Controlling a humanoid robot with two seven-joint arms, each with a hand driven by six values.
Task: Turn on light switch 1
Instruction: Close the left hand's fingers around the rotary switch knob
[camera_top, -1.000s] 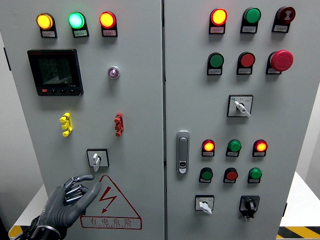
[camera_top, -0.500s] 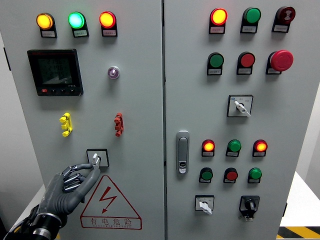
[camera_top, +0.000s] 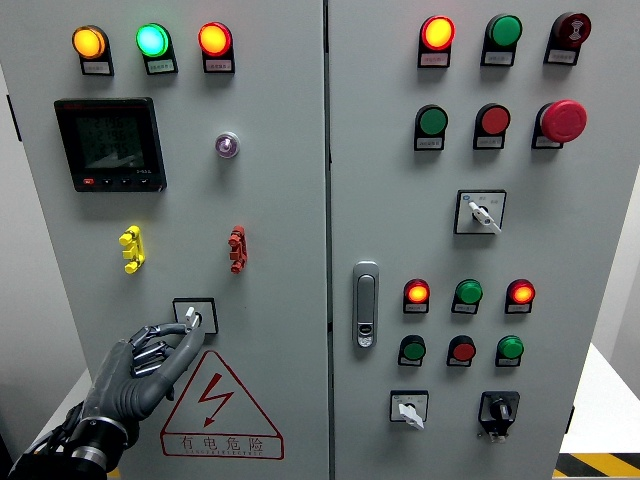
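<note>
Grey steel cabinet carries a red-bordered lightning warning triangle at the lower left with four red Chinese characters, 有电危险, beneath it; the small tags under the lamps are too small to read. On the left door I count three lit lamps in a top row, one dark meter screen, one yellow clip, one red clip and one rotary light switch just above the triangle. Dark and jointed, the left hand reaches up from the lower left with fingers partly curled, its thumb and forefinger tips at the switch's small white knob, though I cannot tell whether they actually pinch it.
</note>
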